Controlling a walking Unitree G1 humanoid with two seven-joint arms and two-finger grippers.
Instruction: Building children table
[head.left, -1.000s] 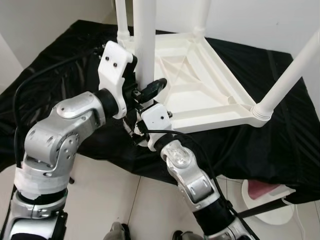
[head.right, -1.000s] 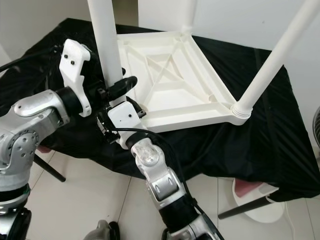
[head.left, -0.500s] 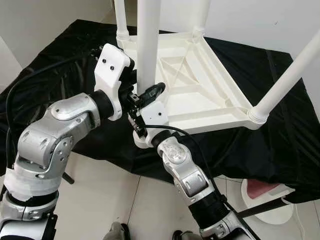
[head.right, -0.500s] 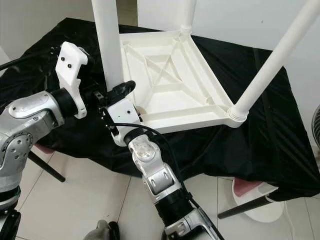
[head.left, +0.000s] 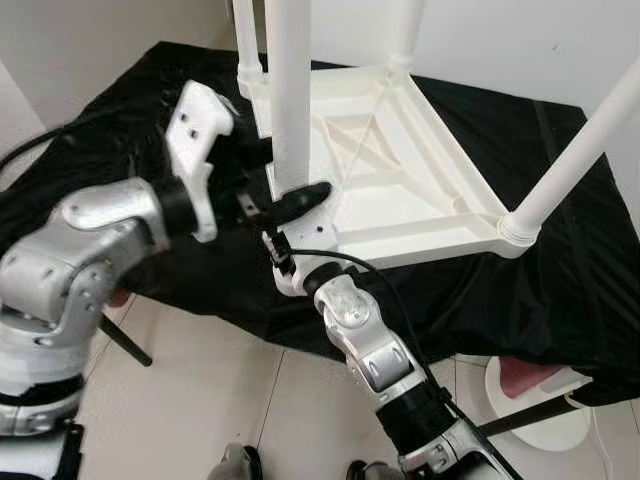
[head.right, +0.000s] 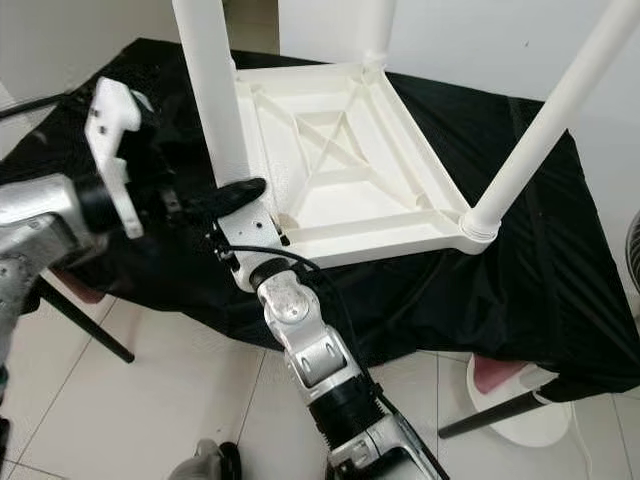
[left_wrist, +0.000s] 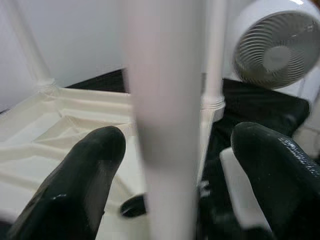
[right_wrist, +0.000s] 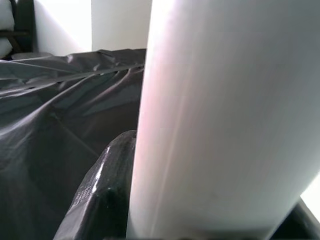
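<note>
A white children's table (head.left: 400, 170) lies upside down on a black cloth (head.left: 560, 270), its legs pointing up. My right gripper (head.left: 297, 198) is shut around the foot of the near-left table leg (head.left: 290, 90), where it meets the table's corner; in the right wrist view one black finger (right_wrist: 105, 195) presses against the leg (right_wrist: 215, 110). My left gripper (left_wrist: 177, 135) is open beside the same leg, a little higher up. Its fingers (left_wrist: 75, 185) stand wide on either side of the leg without touching it. The left wrist housing (head.left: 195, 140) is to the left of the leg.
Three more legs stand up: far left (head.left: 245, 40), far right (head.left: 405, 35) and near right (head.left: 580, 150). A white fan (left_wrist: 277, 50) stands beyond the table, with its base (head.left: 540, 400) on the tiled floor at the right. A black strut (head.left: 125, 340) slants under the cloth at the left.
My left arm has shifted a little to the left, but its gripper is still beside the leg. The right gripper stays on the leg's foot.
</note>
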